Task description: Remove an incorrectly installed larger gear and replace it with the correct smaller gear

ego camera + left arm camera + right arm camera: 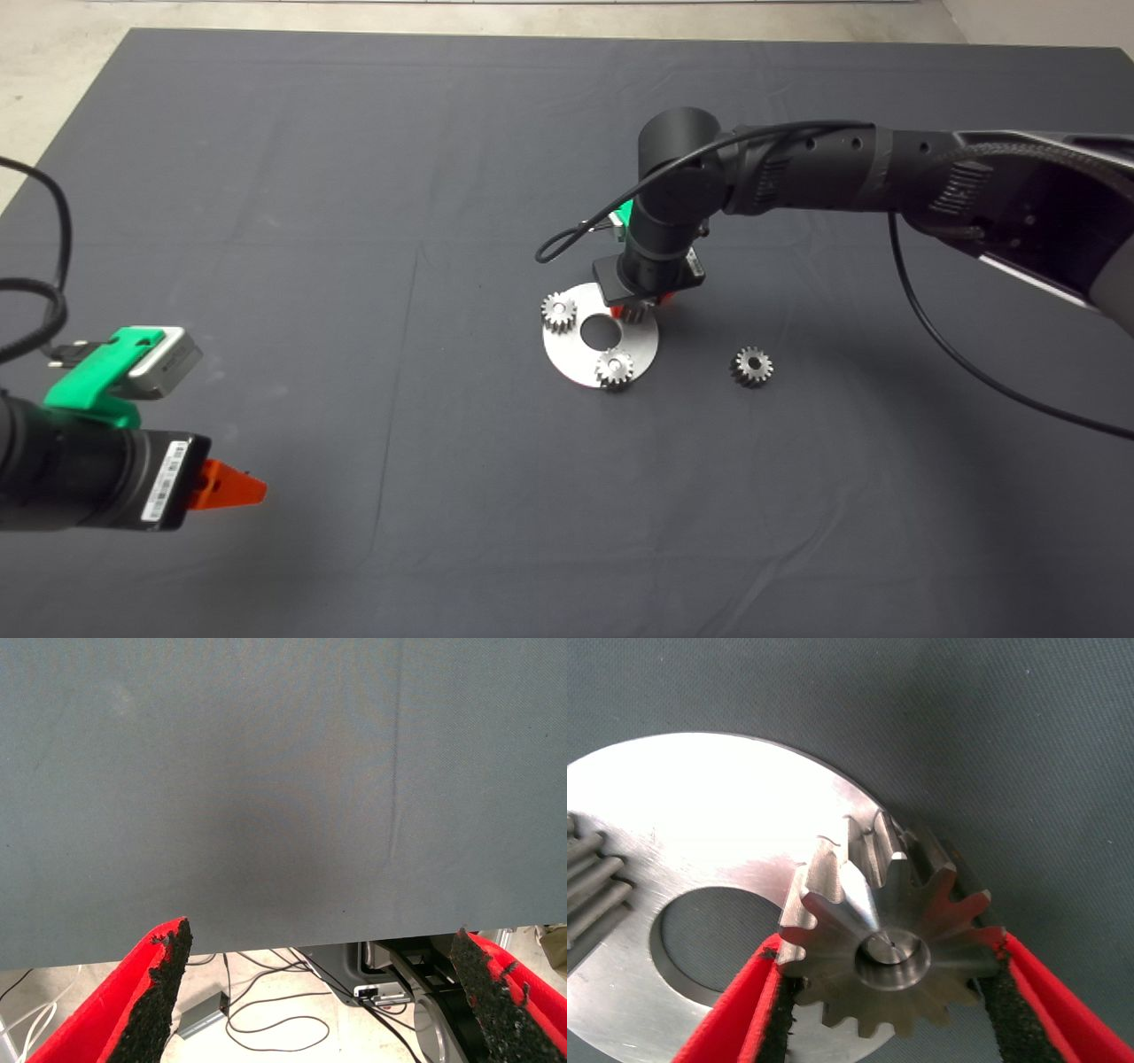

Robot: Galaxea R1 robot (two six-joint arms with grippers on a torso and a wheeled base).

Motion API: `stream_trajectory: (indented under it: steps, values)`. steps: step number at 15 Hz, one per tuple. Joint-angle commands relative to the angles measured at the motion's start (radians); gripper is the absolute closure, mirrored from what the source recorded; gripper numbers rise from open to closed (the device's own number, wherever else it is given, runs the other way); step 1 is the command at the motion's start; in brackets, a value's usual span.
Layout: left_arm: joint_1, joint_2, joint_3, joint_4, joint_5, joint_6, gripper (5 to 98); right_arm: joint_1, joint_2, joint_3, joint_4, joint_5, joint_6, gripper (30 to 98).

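Right wrist view: right end effector [890,992] clamps the larger gear [890,935] on the round plate [700,824] beside 2 small gears [559,312]. Smaller gear [751,366] lies on the mat [354,177]. Left end effector [323,992] gapes, parked.

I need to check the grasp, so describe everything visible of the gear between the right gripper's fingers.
The larger gear is grey, machined metal with long pointed teeth and a round centre hole in which a pin end shows. It sits on the edge of the round metal plate, beside the plate's big centre hole. The right gripper straddles it: one black pad touches its teeth on one side and the other pad lies against the opposite side. From the head view the wrist hides nearly all of it.
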State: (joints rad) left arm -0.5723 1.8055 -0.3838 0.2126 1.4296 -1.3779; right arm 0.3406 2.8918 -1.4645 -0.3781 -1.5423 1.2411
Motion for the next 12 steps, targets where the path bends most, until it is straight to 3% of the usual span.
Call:
stream_trajectory:
  steps: [1,12]
  values:
    - [-0.014,-0.005,0.007,-0.01,0.003,0.002,29.2,0.015,0.005,0.004,-0.025,-0.005,-0.005,79.2]
    - [-0.014,0.001,0.003,-0.01,0.002,0.003,29.2,0.015,0.005,0.004,-0.024,-0.007,-0.005,80.9]
